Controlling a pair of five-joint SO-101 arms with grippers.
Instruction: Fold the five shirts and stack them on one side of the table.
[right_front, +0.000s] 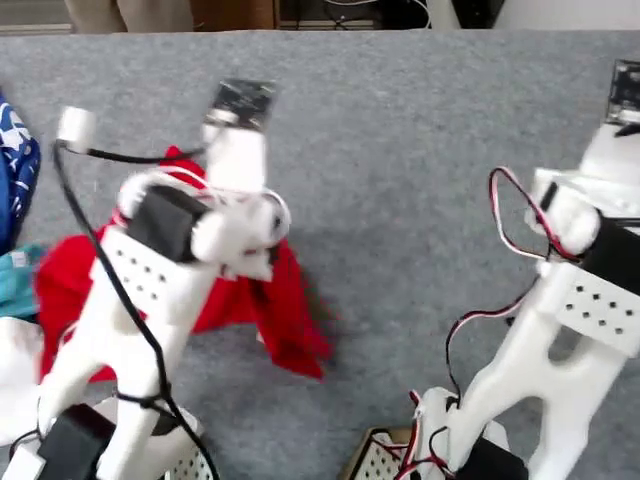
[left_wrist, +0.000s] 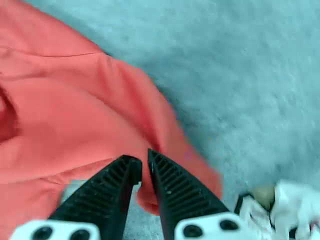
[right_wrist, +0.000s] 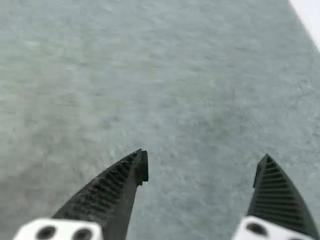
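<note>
A red shirt (right_front: 285, 315) lies bunched on the grey table (right_front: 420, 150), left of centre, partly under one arm. In the left wrist view the same red shirt (left_wrist: 75, 110) spreads wrinkled beneath my left gripper (left_wrist: 141, 157). The black fingers are nearly together, with red cloth of the shirt between them. My right gripper (right_wrist: 205, 162) hangs open over bare grey table (right_wrist: 165, 75) with nothing between its fingers.
At the table's left edge lie a blue patterned shirt (right_front: 12, 170), a teal cloth (right_front: 15, 282) and a white cloth (right_front: 14, 372). The arm bases and their cables stand along the near edge. Bare grey surface stretches across the middle and far side.
</note>
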